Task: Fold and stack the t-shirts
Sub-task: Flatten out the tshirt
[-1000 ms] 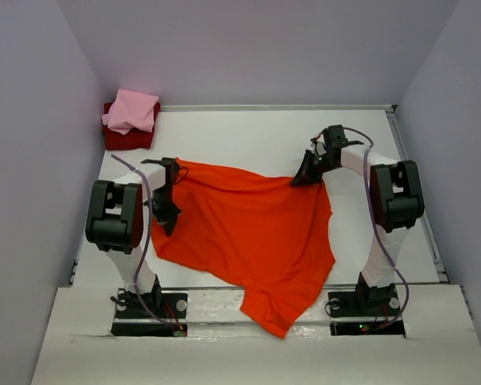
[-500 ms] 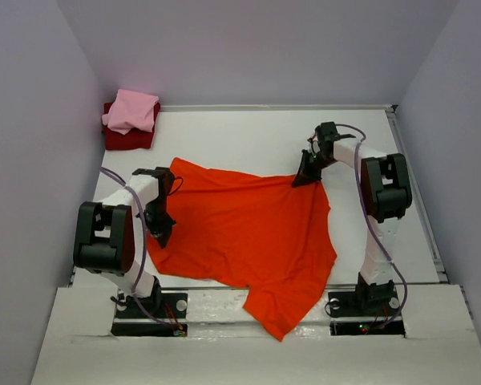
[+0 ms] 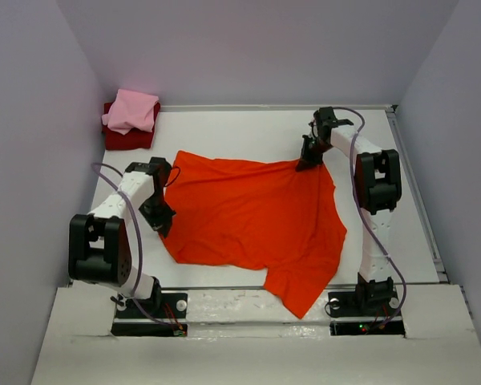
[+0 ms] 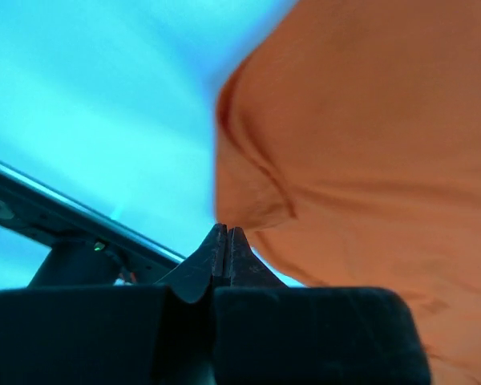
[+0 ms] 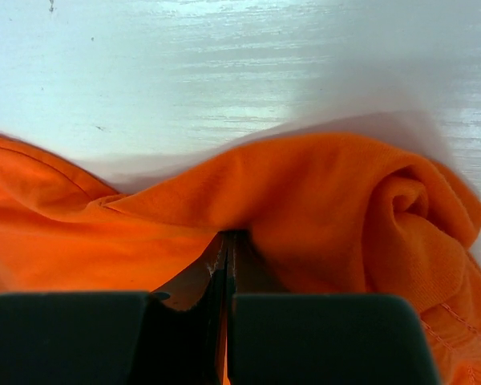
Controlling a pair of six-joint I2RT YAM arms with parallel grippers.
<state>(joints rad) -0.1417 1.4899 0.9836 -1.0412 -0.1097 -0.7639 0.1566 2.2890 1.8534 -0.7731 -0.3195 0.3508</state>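
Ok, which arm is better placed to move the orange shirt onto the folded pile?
Left, probably: the left gripper is beside the orange shirt on the side nearest the folded pile; the right gripper holds its far right corner.

table (image 3: 248, 132): white, glossy | walls (image 3: 40, 96): plain pale grey, three sides

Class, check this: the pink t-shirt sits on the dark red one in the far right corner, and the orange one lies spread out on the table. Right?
The corner is wrong. The top external view shows the pink t-shirt on the dark red t-shirt in the far left corner. The orange t-shirt does lie spread out on the table.
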